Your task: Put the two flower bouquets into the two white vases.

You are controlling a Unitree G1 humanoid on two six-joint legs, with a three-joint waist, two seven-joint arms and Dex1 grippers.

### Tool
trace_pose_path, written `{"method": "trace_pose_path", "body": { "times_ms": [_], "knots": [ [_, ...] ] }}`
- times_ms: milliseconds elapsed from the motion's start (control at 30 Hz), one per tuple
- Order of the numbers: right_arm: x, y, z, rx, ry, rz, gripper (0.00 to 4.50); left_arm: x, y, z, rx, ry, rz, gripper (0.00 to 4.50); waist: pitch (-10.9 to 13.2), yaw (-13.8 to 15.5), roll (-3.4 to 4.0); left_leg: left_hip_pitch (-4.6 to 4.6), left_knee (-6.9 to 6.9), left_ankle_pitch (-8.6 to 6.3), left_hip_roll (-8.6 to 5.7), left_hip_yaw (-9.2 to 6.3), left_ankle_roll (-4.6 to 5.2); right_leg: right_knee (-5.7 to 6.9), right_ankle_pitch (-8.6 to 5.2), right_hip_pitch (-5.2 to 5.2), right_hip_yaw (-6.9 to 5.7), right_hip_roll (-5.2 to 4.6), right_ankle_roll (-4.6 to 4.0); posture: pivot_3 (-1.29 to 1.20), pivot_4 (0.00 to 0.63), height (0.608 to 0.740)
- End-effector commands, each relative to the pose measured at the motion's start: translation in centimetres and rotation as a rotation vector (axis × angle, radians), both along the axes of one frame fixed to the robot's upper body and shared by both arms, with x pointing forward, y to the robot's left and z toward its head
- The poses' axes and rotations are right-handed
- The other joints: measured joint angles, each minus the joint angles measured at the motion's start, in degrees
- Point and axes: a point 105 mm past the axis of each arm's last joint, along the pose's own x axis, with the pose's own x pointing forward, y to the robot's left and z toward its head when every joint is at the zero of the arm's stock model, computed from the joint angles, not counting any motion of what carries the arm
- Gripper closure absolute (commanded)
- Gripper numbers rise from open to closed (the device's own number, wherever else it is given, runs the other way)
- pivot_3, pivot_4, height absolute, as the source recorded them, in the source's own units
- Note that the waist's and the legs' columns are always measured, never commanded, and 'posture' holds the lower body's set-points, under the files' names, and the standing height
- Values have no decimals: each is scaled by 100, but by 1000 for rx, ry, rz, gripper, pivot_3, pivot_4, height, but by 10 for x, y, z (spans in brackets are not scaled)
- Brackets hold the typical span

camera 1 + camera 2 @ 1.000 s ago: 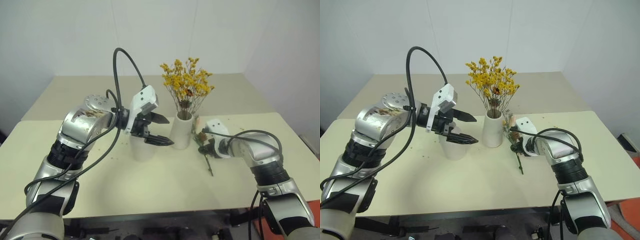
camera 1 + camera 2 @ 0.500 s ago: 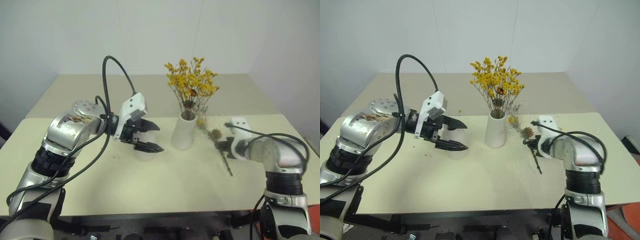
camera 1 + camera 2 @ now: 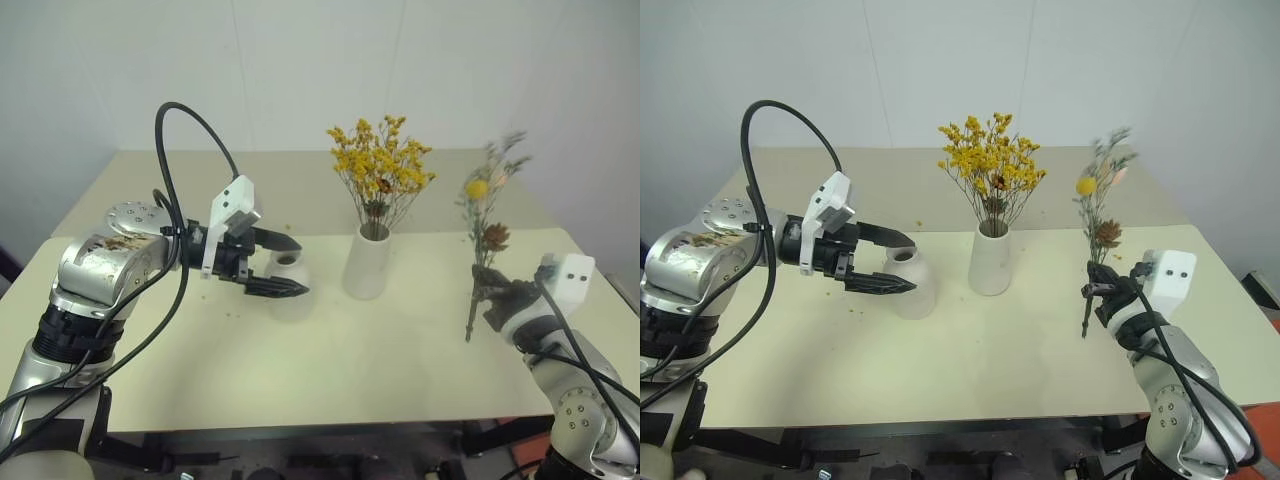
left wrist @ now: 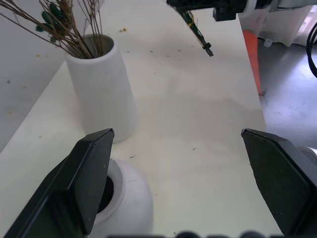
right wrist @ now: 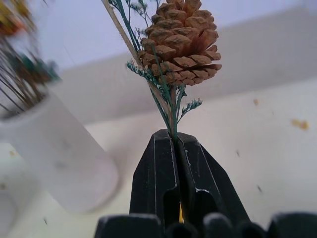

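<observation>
From the head cameras, the right gripper [image 3: 1102,293] is clamped on the lower stem of the thin grey-green dried sprig with a yellow ball, a pinecone and pinkish plumes [image 3: 1095,215], holding it upright in the air above the right-hand edge of the cream table [image 3: 970,350]. The taller straight matte white ceramic vase [image 3: 990,259] stands near the table's middle and already carries the bushy yellow-orange dried spray [image 3: 990,165]. Just beside it, towards the table's left edge, sits the shorter rounded white ceramic vase with a narrow neck [image 3: 912,285], empty. The left gripper [image 3: 885,262] hovers at that neck with its black fingers spread wide, holding nothing. In the left wrist view the two fingers stand far apart, the round vase's dark mouth beside one of them, and the sprig's stem tip hangs well clear of the table. In the right wrist view the fingers are pinched shut on the stem just below the pinecone. The step in hand looks like carrying the sprig to the round vase: the stem tip should probably be brought directly over the narrow mouth, kept vertical, then lowered slowly, with the left gripper moved aside or used to steady the vase.
</observation>
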Motion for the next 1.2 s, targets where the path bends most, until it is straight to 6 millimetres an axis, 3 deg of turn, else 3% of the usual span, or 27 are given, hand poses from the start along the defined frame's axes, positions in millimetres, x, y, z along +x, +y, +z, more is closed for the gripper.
{"method": "trace_pose_path", "body": {
  "times_ms": [33, 233, 367, 633, 1200],
  "knots": [
    [-7, 26, 44, -27, -272, 104, 4453, 2, 1, 13, -30, -65, 6, 0, 0, -10, 0, 0, 0, 0, 0, 0, 0, 0, 0, 0, 0, 0, 0, 0, 150, 740],
    [-6, 59, 78, -10, -486, 240, 4453, 5, 5, 13, -23, -78, 44, 0, 0, -24, 0, -3, 0, 0, 0, -1, 0, -1, 1, -1, -1, 0, -2, 0, 150, 740],
    [-10, 82, 91, 33, -543, 392, 4453, 5, 13, 14, -12, -80, 91, 0, 1, -33, 1, -2, 0, 0, 1, -3, 0, 0, 2, -1, -2, 0, -4, 0, 150, 740],
    [-9, 125, 91, 28, -555, 594, 4453, 9, 27, 16, 30, -92, 203, 0, 1, -54, 2, -1, 0, 0, 1, -4, 0, 1, 1, -1, -3, 0, -4, 0, 150, 740],
    [21, 195, 92, -3, -560, 729, 4453, 4, 50, 8, 55, -91, 426, 0, 2, -99, 2, -2, -2, 0, 3, -6, -1, 4, 3, -8, -5, 0, -6, 0, 150, 740]
  ]
}}
